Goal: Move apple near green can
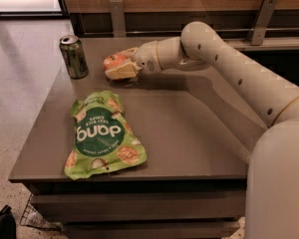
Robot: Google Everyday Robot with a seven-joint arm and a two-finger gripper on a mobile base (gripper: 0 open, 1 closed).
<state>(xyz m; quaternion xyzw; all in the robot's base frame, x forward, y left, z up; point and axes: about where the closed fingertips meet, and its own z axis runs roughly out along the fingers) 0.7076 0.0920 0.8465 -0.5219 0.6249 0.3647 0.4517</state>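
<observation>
The gripper (120, 64) sits just to the right of the green can (74, 57), its fingers (121, 73) opening around the apple (112, 61). The red-orange fruit is near the can but not touching it. Whether the apple rests on the table (189, 128) or hangs just above it I cannot tell. The can stands upright at the table's far left corner. In front of the can lies a flat green snack bag (102, 136) (label upside down), well apart from both.
</observation>
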